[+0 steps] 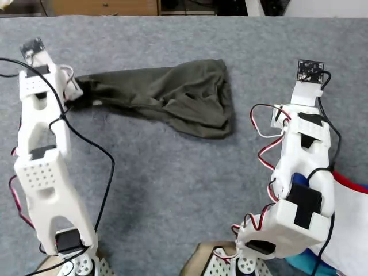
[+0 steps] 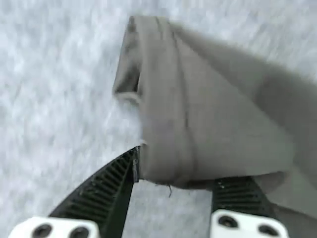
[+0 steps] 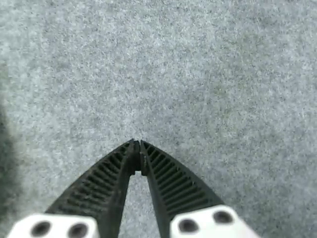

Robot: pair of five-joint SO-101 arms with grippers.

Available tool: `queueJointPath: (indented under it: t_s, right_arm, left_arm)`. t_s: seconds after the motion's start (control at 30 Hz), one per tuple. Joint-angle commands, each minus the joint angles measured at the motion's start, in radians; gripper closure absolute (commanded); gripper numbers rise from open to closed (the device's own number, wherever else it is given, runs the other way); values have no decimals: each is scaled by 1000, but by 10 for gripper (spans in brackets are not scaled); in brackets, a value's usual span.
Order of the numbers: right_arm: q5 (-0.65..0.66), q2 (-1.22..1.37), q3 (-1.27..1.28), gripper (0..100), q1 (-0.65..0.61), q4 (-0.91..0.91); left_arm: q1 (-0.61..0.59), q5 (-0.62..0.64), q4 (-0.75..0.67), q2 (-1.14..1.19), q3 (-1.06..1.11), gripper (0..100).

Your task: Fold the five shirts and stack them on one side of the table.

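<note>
The dark olive shirt [image 1: 172, 95] lies unfolded and rumpled on the far half of the grey desk [image 1: 172, 190]. Its bulk is bunched toward the middle, and one end is drawn out into a narrow tail pointing at the left arm [image 1: 40, 144]. That tail runs straight into the left tool [image 1: 77, 95], and up close there's the catch: a thick folded band of the shirt [image 2: 208, 124] sits between the two black ribbed fingers [image 2: 111, 183] of the left tool [image 2: 178, 173], not clamped, with the hem edge curling out past the tips. The rest of the fabric trails off across the grey felt.

Over on the other side, the right arm [image 1: 302, 172] stands well apart from the shirt. Its tool [image 3: 137, 146] has its jaws pressed together, tip to tip, with nothing between them and bare grey felt beneath. A dark smudge at the edge of the right wrist view may be the shirt, hard to say.

Down by the right arm's base, a pile of cloth [image 1: 351, 218] in white, red and blue lies at the desk's near right corner, partly under the arm.
</note>
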Motion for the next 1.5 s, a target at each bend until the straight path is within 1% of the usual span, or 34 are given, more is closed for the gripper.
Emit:
queueJointPath:
  t_s: [0.0,0.13,0.27,0.4,0.53,0.63,0.7,0.83,1.0,1.07,1.17,1.3,1.47]
  right_arm:
    - [8,-4,-48,994,-10,-21]
    - [8,-4,-48,994,-10,-21]
    - [8,-4,-48,994,-12,-21]
    - [8,-4,-48,994,-12,-21]
    - [8,-4,-48,994,-12,-21]
    - [8,-4,-48,994,-12,-21]
    - [8,-4,-48,994,-12,-21]
    - [8,-4,-48,994,-12,-21]
    - [8,-4,-48,994,-12,-21]
    - [8,-4,-48,994,-12,-23]
    - [8,-4,-48,994,-12,-23]
    - [8,-4,-48,994,-12,-23]
    - [8,-4,-48,994,-12,-23]
  left_arm:
    - [-9,6,81,105,-371,780]
    - [-6,6,160,263,-615,779]
    - [-8,6,302,367,-793,778]
    - [-15,0,451,394,-948,778]
    - [-15,2,548,392,-1073,778]
    - [-15,6,572,343,-1046,778]
    - [-15,8,574,305,-985,781]
    - [12,-2,575,203,-750,778]
    - [31,11,571,16,-362,783]
    - [29,60,569,-48,-247,781]
    - [34,183,540,-94,-153,778]
    - [32,448,442,-93,-127,778]
    - [40,698,281,-79,-138,778]
